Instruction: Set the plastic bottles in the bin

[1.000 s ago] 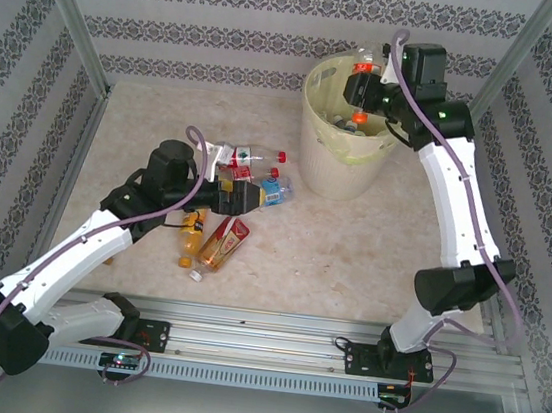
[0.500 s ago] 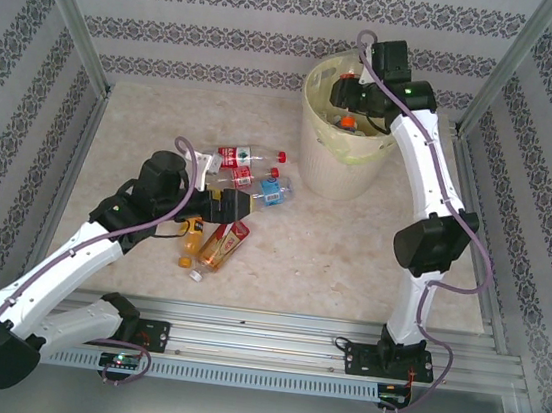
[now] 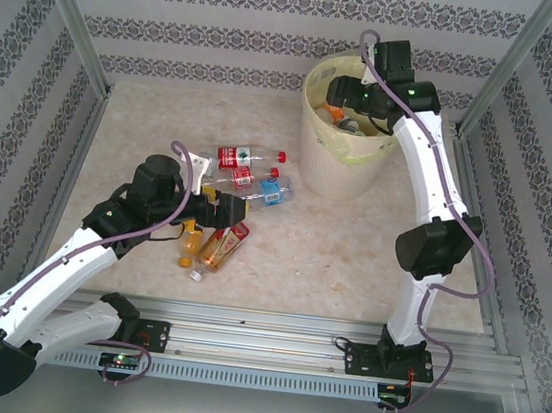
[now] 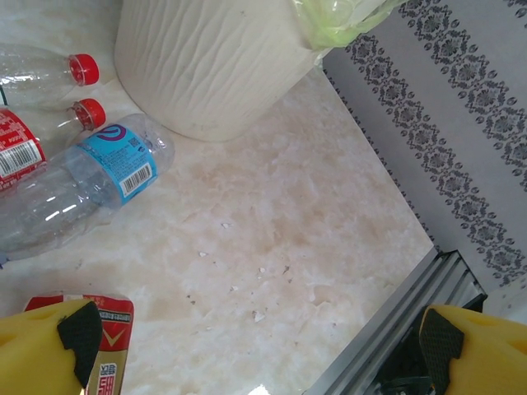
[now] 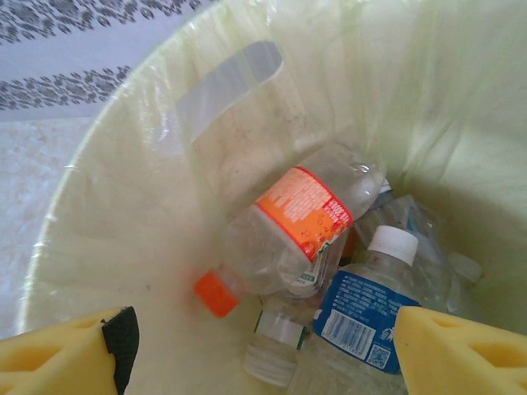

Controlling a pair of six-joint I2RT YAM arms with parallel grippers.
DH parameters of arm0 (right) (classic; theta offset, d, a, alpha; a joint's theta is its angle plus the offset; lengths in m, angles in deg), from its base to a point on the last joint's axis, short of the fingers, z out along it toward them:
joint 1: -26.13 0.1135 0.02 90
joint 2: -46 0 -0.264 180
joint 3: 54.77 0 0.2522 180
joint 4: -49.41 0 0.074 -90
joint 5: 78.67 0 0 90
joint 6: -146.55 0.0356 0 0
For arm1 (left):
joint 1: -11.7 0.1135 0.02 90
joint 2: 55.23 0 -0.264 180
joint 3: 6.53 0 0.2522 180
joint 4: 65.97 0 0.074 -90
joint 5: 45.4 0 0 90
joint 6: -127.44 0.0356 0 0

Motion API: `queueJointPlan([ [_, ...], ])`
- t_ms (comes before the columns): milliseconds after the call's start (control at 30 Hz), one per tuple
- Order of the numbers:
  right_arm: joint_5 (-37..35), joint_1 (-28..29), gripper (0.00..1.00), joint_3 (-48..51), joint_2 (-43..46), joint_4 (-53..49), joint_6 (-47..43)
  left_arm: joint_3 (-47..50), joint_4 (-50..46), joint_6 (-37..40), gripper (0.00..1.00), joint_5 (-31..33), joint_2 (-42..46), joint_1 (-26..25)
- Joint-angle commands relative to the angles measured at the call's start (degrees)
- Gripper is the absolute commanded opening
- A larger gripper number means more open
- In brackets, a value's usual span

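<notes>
The bin, pale yellow with a bag liner, stands at the back right. My right gripper hangs open over its mouth. Below the right gripper, a clear bottle with an orange label and orange cap lies loose inside the bin on other bottles, one blue-labelled with a white cap. Several plastic bottles lie on the table: red-labelled, blue-labelled and orange. My left gripper is open high above this pile. The blue-labelled bottle lies ahead of the left gripper.
The bin's wall stands close to the right of the pile. An aluminium frame rail runs along the table's near edge. Patterned walls enclose the table on three sides. Bare tabletop lies between the pile and the right arm.
My right gripper has lowered over the bin, opened, and let go of the orange-capped bottle, which now lies inside. My left arm has drawn back slightly toward the near left.
</notes>
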Motion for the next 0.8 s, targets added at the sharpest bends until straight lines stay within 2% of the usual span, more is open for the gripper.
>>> queueJointPlan([
  [0, 1.97, 0.39, 0.83, 4.94, 7.86, 2.75, -1.75, -1.08, -1.69, 4.72, 1.00, 1.24, -0.43, -0.45],
  [333, 6.84, 1.01, 0.87, 28.97, 29.24, 10.44, -3.58, -8.48, -10.85, 17.32, 1.00, 5.64, -8.69, -0.42],
  [600, 15.07, 2.64, 0.91, 47.15, 44.82, 15.07, -0.93, -15.60, -16.95, 23.56, 1.00, 7.87, -17.87, -0.38],
  [767, 16.58, 2.52, 0.96, 57.05, 52.74, 16.36, 1.50, -19.83, -20.02, 25.72, 1.00, 10.50, -23.08, -0.39],
])
